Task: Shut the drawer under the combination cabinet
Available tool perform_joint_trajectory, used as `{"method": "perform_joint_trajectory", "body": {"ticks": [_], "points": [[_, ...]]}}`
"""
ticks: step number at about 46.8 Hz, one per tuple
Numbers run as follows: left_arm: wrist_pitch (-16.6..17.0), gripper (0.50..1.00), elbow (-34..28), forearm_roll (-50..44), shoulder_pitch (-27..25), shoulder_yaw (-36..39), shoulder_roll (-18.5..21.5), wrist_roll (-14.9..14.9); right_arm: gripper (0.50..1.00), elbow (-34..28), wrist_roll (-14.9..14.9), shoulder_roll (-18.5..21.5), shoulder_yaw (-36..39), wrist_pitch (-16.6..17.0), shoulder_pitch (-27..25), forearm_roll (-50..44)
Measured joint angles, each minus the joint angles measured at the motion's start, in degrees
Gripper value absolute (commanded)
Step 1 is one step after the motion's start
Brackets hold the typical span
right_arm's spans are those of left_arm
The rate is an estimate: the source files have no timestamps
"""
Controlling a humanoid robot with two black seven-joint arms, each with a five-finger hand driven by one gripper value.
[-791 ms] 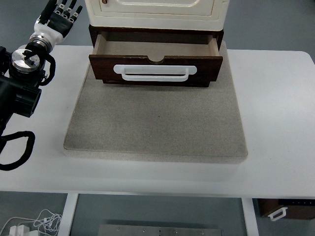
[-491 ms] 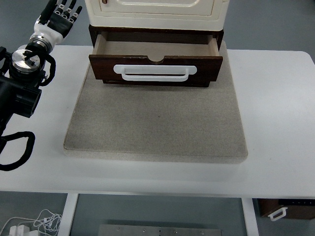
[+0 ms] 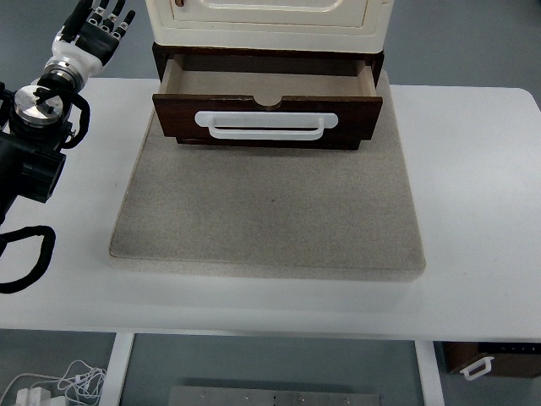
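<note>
A cream cabinet [image 3: 266,21] stands at the back of the table on a dark brown base. The brown drawer [image 3: 266,114] under it is pulled out toward me, its inside showing bare, with a white bar handle [image 3: 266,124] on its front. My left hand [image 3: 97,25] is up at the far left, beyond the table's back edge and well to the left of the cabinet, fingers spread and holding nothing. The left arm [image 3: 34,127] runs down the picture's left edge. No right arm shows.
A grey mat [image 3: 270,211] lies under the cabinet and covers the middle of the white table [image 3: 482,211]. Below the table, a cable bundle [image 3: 51,385] lies at lower left and a small brown drawer-like box [image 3: 490,359] at lower right.
My left arm and hand have shifted slightly to the left. The drawer has not moved.
</note>
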Motion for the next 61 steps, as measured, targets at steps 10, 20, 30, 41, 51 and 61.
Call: {"method": "perform_joint_trajectory", "body": {"ticks": [10,20,30,41,51,61], "points": [[-2.4,0.999,-0.4,0.7,-0.6,2.1,0.5,-0.6,0.952,0.0,0.0,0.0,0.0,0.0,0.0,0.0],[-2.5,0.999,-0.5,0.8,-3.2,2.8,4.7,-0.7,0.952,0.0,0.0,0.0,0.0,0.0,0.0,0.0],[-2.6,0.996,-2.1,0.9,-5.5,4.4,8.9,-0.7,0.952,0.0,0.0,0.0,0.0,0.0,0.0,0.0],[-2.4,0.996,-10.0,2.8,-6.7,4.6,13.2,-1.3,0.952,0.0,0.0,0.0,0.0,0.0,0.0,0.0],[-2.3,0.996,-16.0,6.6,-9.6,4.5,18.0,-1.9,0.952,0.0,0.0,0.0,0.0,0.0,0.0,0.0],[-0.8,0.996,-24.5,8.0,-12.6,4.4,22.0,-2.1,0.952,0.0,0.0,0.0,0.0,0.0,0.0,0.0]]}}
